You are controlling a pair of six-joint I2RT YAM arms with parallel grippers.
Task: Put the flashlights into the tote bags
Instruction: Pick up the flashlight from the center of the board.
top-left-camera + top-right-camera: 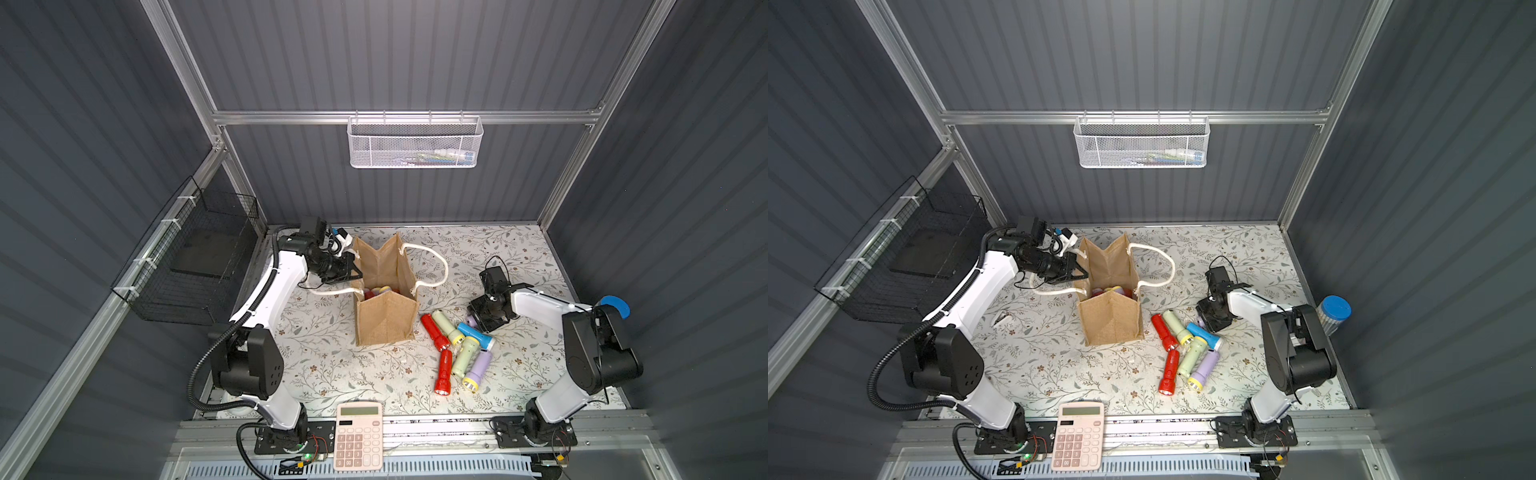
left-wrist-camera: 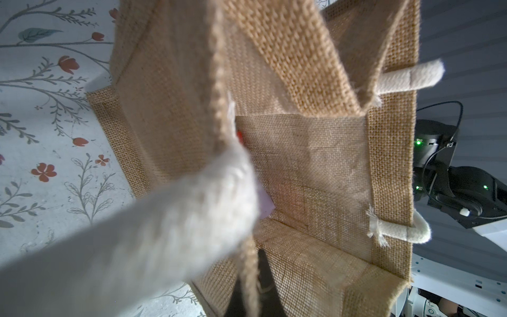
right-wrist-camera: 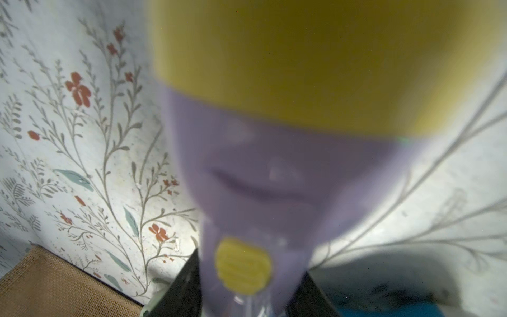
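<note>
Boxy tan jute tote bag (image 1: 386,320) stands open, small plastic flashlights (image 1: 380,291) inside, six more heaped just beside it. Left gripper (image 1: 354,266) is clamped on its rim. Right gripper (image 1: 476,322) has its jaws flanking a yellow-rimmed lilac flashlight (image 3: 274,178) by the heap; whether they grip it I cannot tell. Probably light, rigid and slippery, so best held by the barrel.

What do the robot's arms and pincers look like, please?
The left arm and right arm have glossy white links and bulky black joint housings. The left carries a ribbed black hose fastened with white ties; the right shows only thin black wires. The left pincer and right pincer are black, with angular fingers.
</note>
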